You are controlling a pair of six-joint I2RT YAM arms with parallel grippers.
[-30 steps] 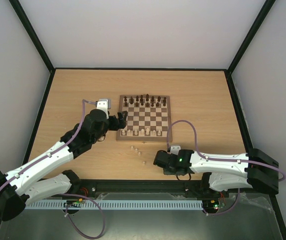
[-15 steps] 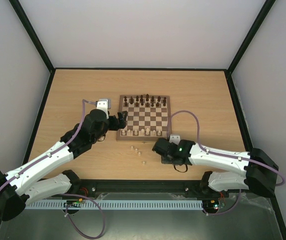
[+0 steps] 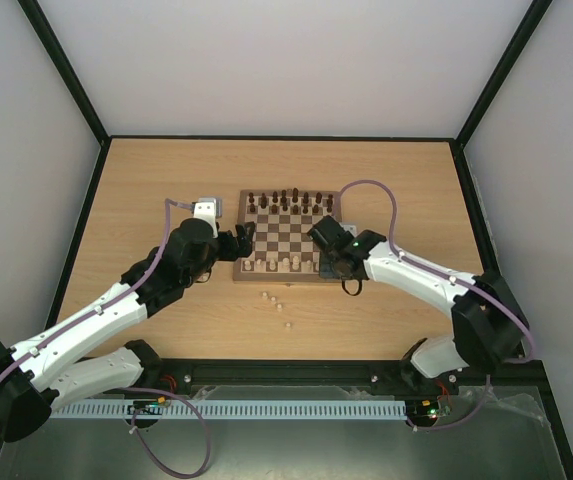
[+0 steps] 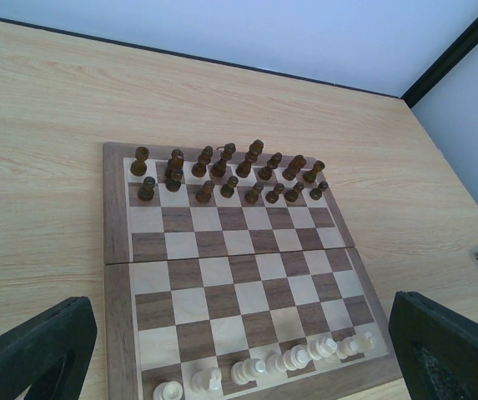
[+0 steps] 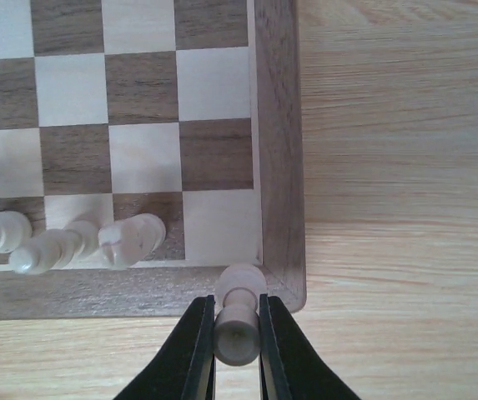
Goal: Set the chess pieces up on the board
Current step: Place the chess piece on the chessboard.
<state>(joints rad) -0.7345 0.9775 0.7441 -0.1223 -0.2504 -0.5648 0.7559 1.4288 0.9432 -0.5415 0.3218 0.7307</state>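
At the board's corner | pale rook pinched inside right gripper | left gripper spread wide

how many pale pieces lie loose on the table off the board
4 pale pieces: two side by side just off the board's near edge, one nearer the arms, one nearest. A fifth sits in the right gripper; arms may hide more.

- Nothing readable anywhere: no text, label, brand, number or sign.
- No letters or digits on the border of the board.
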